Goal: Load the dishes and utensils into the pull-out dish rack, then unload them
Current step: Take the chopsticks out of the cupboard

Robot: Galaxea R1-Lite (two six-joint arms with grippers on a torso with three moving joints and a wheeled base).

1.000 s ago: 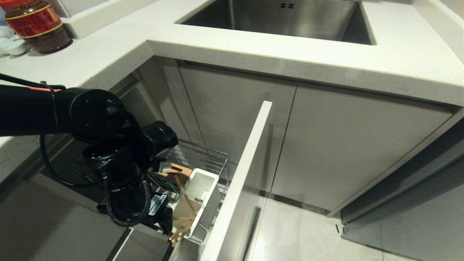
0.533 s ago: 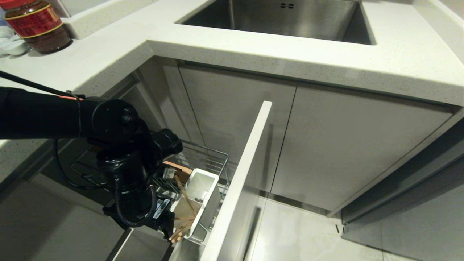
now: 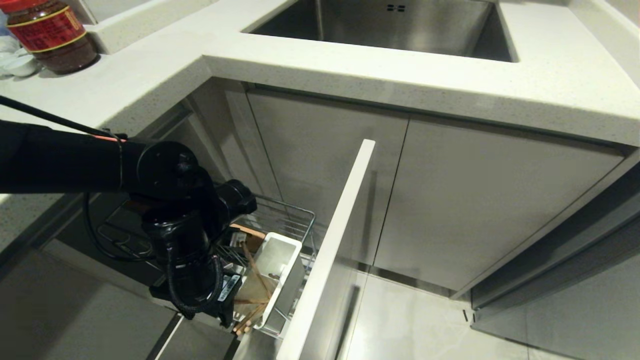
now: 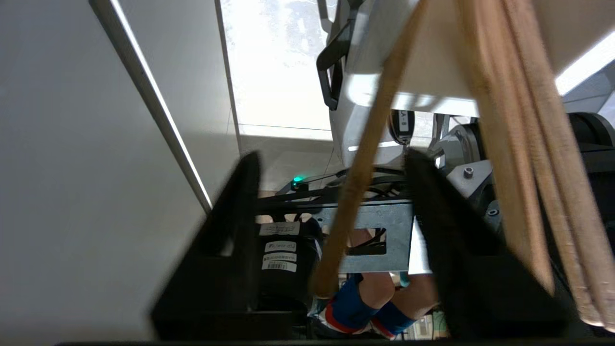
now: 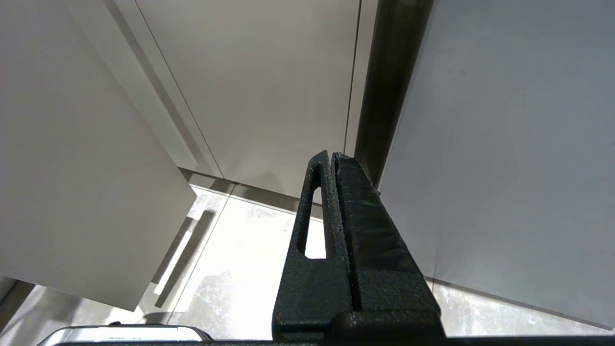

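Note:
The pull-out dish rack (image 3: pixel 296 212) stands open below the counter, its pale front panel (image 3: pixel 340 235) on the right. Inside it, light-brown chopsticks (image 3: pixel 254 270) lean out of the white utensil holder (image 3: pixel 284 262), next to the wooden strip (image 3: pixel 248 235). My left gripper (image 3: pixel 227 312) reaches down beside the holder. In the left wrist view its fingers (image 4: pixel 242 202) stand apart, open, with one chopstick (image 4: pixel 367 154) passing between them and a gap on each side; more chopsticks (image 4: pixel 521 144) run past the other finger. The dishes are on the counter. My right gripper (image 5: pixel 331 156) is shut and parked, facing cabinet doors.
A steel sink (image 3: pixel 390 25) is set in the pale countertop (image 3: pixel 350 70) above the rack. A brown jar (image 3: pixel 50 35) and small white dishes (image 3: pixel 17 62) stand at the back left. Closed cabinet doors (image 3: pixel 480 200) lie to the right, over a tiled floor (image 3: pixel 410 325).
My left arm has moved right and lower, bringing its wrist closer to the utensil holder. The rack, the chopsticks and the right arm have stayed put.

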